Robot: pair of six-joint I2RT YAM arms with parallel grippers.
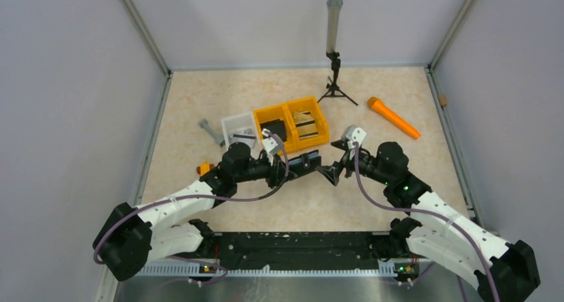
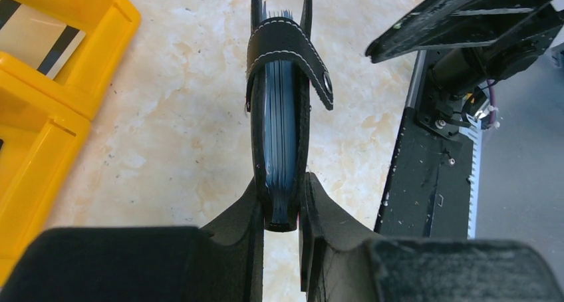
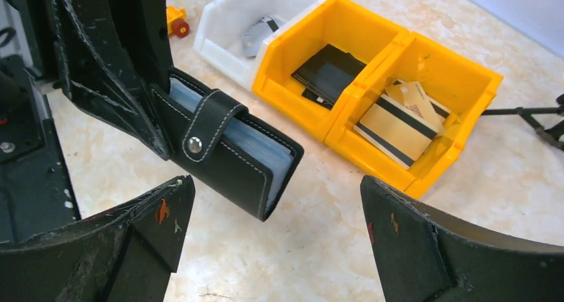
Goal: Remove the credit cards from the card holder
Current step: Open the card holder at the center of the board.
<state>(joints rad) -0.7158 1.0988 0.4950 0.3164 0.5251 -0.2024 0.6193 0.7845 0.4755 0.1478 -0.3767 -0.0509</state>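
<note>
- The beige marbled tabletop [image 1: 199, 96] carries everything.
- The left arm's black two-finger left gripper [image 2: 282, 202] is clamped on one short end of the card holder, one finger pressed to each cover.
- The right arm's black right gripper [image 3: 276, 199] faces it with its jaws spread wide and nothing held. The holder's free corner lies between the fingers without touching either.
- A yellow plastic two-compartment bin [image 3: 292, 96] stands just beyond the grippers, with a white plastic bin [image 3: 226, 22] touching its left side.
- A grey tube on a small black tripod [image 1: 334, 69] stands upright at the far edge. An orange plastic cylinder [image 1: 394, 118] lies well to the right of the bins.
- The small black stitched-leather folding card holder [image 3: 233, 162] hangs above the table between the two grippers. Pale blue leaves show between its covers.
- The credit cards [image 3: 329, 72] in sight lie in the bins: grey in the white bin, black ones in the yellow bin's left compartment, pale dark-striped ones in the right.
- The holder's short black strap [image 2: 292, 46] wraps over the open edge, and its metal snap [image 3: 194, 144] stands off the cover.
</note>
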